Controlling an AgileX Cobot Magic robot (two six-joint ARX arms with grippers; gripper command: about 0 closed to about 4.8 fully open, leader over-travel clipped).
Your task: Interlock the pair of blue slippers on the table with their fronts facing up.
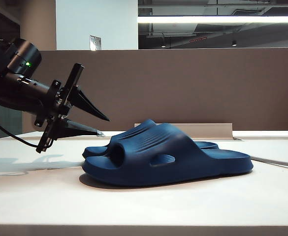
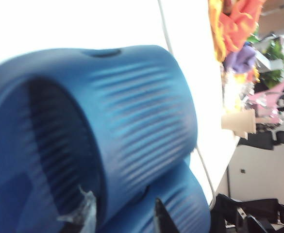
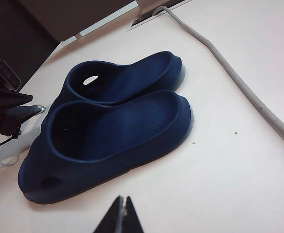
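We see the pair of blue slippers (image 1: pixel 168 155) lying side by side and touching on the table (image 1: pixel 144 206), soles down, near its middle in the exterior view. They are moulded from one piece of matte navy foam: thick rounded soles, a broad arched strap with fine parallel ribs across it, and an oval hole low in the strap's side. From the right wrist view the slippers (image 3: pixel 108 126) show their smooth, faintly grooved footbeds and blunt heels, and an oval hole appears at each outer strap side. In the left wrist view the ribbed strap of one slipper (image 2: pixel 132 131) fills most of the picture, very close and somewhat blurred, with the second strap just under it.

The table is a flat, matte white surface. A thin grey cable (image 3: pixel 243 82) curves over it beside the slippers, apart from them.

The left gripper (image 1: pixel 103 125) hangs well above the table at the toe end of the pair, its two black, tapering, pointed fingers spread partly apart and holding nothing; the fingertips (image 2: pixel 86 211) lie right beside the strap. Whether they touch it we cannot tell. The right gripper (image 3: pixel 122 213) stands well clear of the slippers, its dark wedge-shaped fingers pressed together on nothing.

A brown-grey partition panel (image 1: pixel 208 83) rises behind the table.
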